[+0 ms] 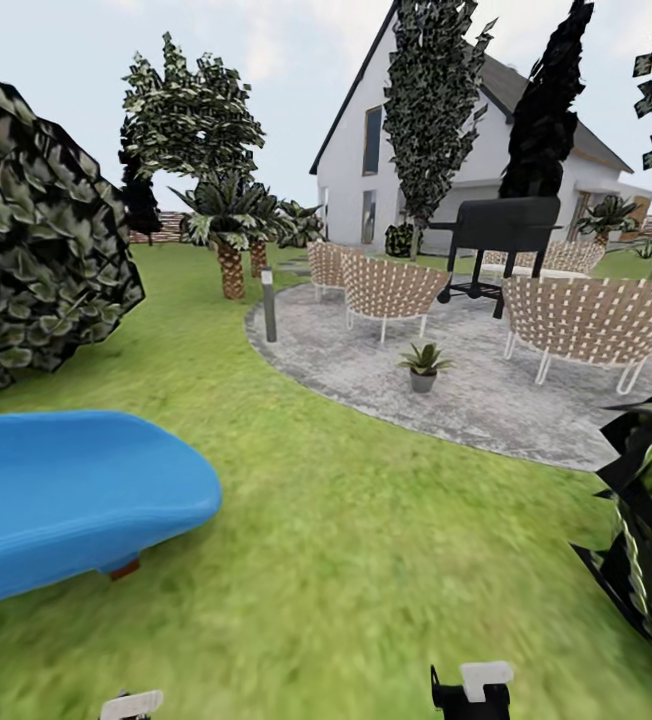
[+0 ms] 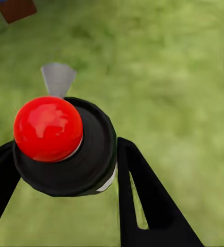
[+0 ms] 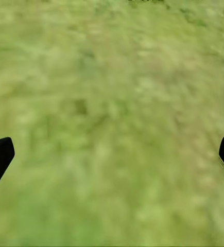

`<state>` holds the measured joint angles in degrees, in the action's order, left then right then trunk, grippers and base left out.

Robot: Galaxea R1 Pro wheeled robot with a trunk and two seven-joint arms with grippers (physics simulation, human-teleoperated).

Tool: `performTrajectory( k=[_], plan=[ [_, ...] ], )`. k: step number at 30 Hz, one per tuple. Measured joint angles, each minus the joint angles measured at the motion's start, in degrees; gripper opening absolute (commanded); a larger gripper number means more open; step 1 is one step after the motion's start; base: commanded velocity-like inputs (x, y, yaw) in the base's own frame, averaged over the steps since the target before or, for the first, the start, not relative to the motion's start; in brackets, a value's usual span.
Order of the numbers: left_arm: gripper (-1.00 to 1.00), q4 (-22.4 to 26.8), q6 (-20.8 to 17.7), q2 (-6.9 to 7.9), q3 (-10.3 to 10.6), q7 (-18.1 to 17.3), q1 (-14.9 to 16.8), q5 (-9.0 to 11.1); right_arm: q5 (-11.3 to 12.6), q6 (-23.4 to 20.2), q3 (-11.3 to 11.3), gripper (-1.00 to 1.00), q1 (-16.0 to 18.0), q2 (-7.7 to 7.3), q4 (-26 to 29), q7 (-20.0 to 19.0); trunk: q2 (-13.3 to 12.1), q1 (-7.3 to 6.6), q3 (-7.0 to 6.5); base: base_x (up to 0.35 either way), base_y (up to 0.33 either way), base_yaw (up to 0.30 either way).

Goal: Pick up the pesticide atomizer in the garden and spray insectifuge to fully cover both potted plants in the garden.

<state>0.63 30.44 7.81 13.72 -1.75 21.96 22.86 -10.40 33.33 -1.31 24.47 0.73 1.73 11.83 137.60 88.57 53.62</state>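
On the patio (image 1: 486, 400) ahead, slightly to our right, stands a plant (image 1: 423, 365), well beyond our left gripper (image 2: 63, 159) clasping the atomizer (image 2: 91, 154); our right gripper (image 3: 112, 154) gapes wide.

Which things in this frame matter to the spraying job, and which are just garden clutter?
Job: black-headed, red-knobbed spray atomizer in left pincer; small speckled green plant in grey pot on stone patio.
Bystanders: blue plastic tub, woven chairs, black grill, palm, white house.

Woven chairs (image 1: 396, 290), rough stone patio (image 1: 486, 390), glossy blue tub (image 1: 76, 500).
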Motion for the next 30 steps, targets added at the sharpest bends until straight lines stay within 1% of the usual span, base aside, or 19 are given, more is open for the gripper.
performTrajectory(
  k=[24, 30],
  plan=[
    [-1.00, 0.0, 0.0, 0.00, 0.0, 0.0, 0.0, 0.0, 0.0, 0.0, 0.0, 1.00, 0.0, 0.04, -0.1, 0.0, 0.0, 0.00, -0.57, 0.336, 0.130, -0.247],
    [-1.00, 0.0, 0.0, 0.00, 0.0, 0.0, 0.0, 0.0, 0.0, 0.0, 0.0, 1.00, 0.0, 0.03, -0.1, 0.0, 0.0, 0.00, -0.57, 0.336, 0.038, -0.249]
  ],
)
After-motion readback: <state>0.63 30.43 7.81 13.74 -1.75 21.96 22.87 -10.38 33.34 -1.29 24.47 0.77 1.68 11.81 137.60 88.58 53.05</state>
